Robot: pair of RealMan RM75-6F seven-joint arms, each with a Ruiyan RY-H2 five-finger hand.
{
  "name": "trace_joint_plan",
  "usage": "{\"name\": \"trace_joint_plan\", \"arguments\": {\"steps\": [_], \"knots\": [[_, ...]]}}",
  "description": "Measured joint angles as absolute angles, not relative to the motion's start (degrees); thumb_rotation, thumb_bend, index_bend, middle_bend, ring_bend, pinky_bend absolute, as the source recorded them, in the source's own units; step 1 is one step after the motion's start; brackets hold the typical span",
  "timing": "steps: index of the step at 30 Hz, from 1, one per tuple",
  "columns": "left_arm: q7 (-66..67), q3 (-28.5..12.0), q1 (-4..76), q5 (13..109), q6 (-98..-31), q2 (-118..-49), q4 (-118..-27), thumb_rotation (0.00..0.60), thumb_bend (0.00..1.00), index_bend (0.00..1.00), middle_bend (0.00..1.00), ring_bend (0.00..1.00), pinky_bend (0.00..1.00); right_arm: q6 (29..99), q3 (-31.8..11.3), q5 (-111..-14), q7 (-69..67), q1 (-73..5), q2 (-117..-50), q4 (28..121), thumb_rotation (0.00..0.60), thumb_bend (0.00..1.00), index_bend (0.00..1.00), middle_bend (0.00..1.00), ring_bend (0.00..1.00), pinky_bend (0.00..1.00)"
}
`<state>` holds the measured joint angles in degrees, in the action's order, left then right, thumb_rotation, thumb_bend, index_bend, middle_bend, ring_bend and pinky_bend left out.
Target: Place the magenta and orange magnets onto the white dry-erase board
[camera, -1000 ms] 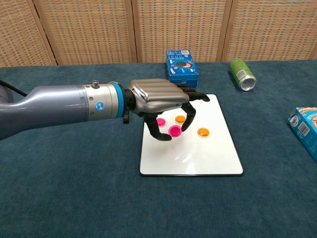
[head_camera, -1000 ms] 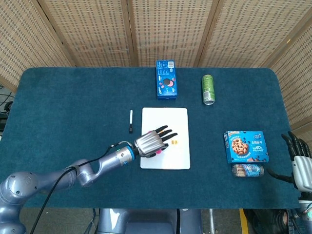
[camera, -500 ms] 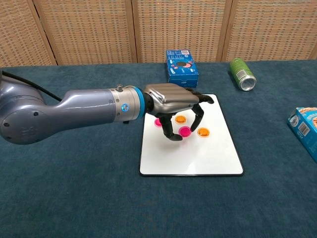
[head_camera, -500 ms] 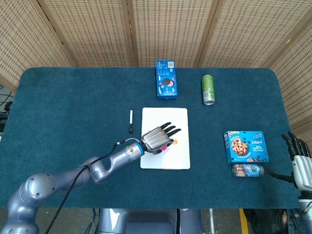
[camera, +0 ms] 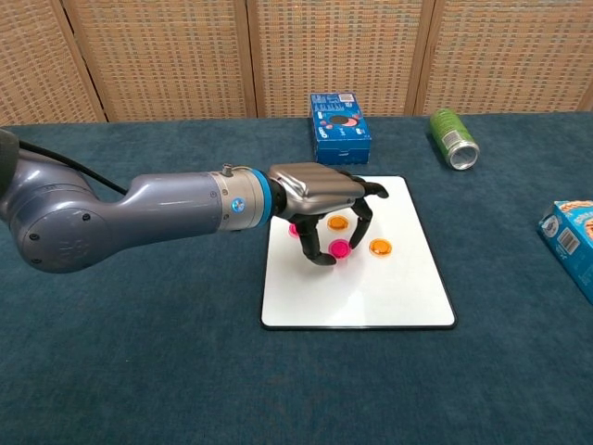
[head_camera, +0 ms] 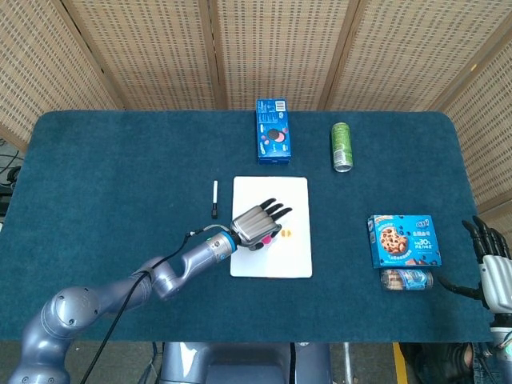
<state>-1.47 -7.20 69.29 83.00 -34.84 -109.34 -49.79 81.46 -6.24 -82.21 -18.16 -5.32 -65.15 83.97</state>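
Progress looks near complete, judging by the chest view: four magnets sit on the white dry-erase board [camera: 371,287]. Going left to right: one magenta magnet [camera: 295,229] mostly hidden under the left hand [camera: 320,195], a second magenta magnet [camera: 340,247] at the fingertips [camera: 321,259], an orange magnet [camera: 337,222] partly under the fingers, and another orange magnet [camera: 380,247] lying free just right of the hand. No loose magnet shows on the blue table [camera: 139,371] in either view. What's left, as I read it: let go of the second magenta one, if it's held at all, and pull the arm clear.

Left arm comes in low from the robot's left, forearm roughly level over the cloth, hand palm-down over the board's upper-middle area, fingers curled downward. Thumb and a finger seem to bracket the second magenta magnet; can't tell whether it's pinched or only touched, and it appears to rest on the board.

Head view: same left hand [head_camera: 258,227] over the board [head_camera: 276,260], magenta barely showing under it, orange dots beside it.

Right hand [head_camera: 494,264] is well apart at the far right edge, off the table, fingers up and apart, holding nothing
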Motion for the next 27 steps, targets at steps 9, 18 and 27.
{"name": "trace_joint_plan", "arguments": {"steps": [9,18,27], "knots": [[-2.5,-7.3,69.3,82.2,-34.2,-109.9,-48.1,0.600,0.33,0.53,0.00,0.00,0.00,81.2,-6.2,-82.1,-17.9,-5.4,-65.3,83.8,0.600,0.00,0.00,0.00,0.00,0.01],[-2.5,-7.3,69.4,81.8,-33.8,-110.7,-46.5,0.600,0.34,0.53,0.00,0.00,0.00,81.0,-6.2,-82.0,-18.1,-5.5,-65.3,83.8,0.600,0.00,0.00,0.00,0.00,0.01],[-2.7,-7.3,69.2,81.8,-34.1,-110.6,-46.8,0.600,0.34,0.52,0.00,0.00,0.00,81.3,-6.3,-82.1,-18.2,-5.4,-65.2,83.9,0.600,0.00,0.00,0.00,0.00,0.01]]}}
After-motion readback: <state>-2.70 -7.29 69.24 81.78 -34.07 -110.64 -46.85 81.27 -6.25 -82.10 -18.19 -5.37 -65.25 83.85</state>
